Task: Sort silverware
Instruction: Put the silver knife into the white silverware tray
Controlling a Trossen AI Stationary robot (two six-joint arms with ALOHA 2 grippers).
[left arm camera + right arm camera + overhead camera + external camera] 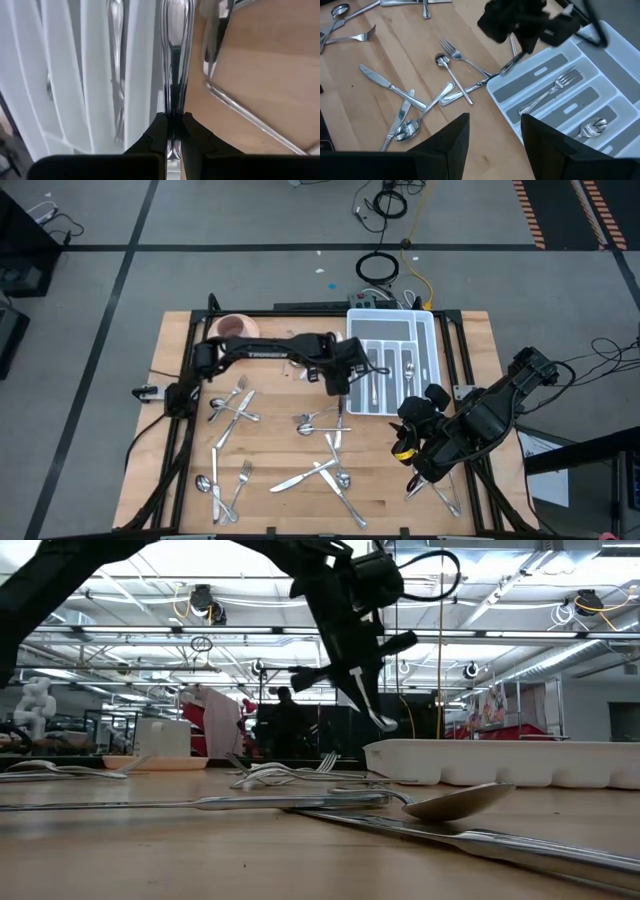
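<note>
My left gripper hangs over the left wall of the white tray, shut on one piece of silverware. I cannot tell which kind it is. The same piece slants down below the gripper in the low view. More silverware lies scattered on the wooden table: forks and spoons at the left, knives and spoons in the middle. Some pieces lie in the tray's compartments. My right gripper waits open above the table's right front part. My left gripper pinches the piece's slim shaft between its two fingers. The fingers slant down from the table's left side, and the piece runs on along them, its broad handle end ahead of the fingertips. It hangs tilted, clear of the table and the tray.
A pink bowl stands at the far left of the table. A few pieces of silverware lie near the right front corner. A fork and a spoon lie just off the tray's near left corner.
</note>
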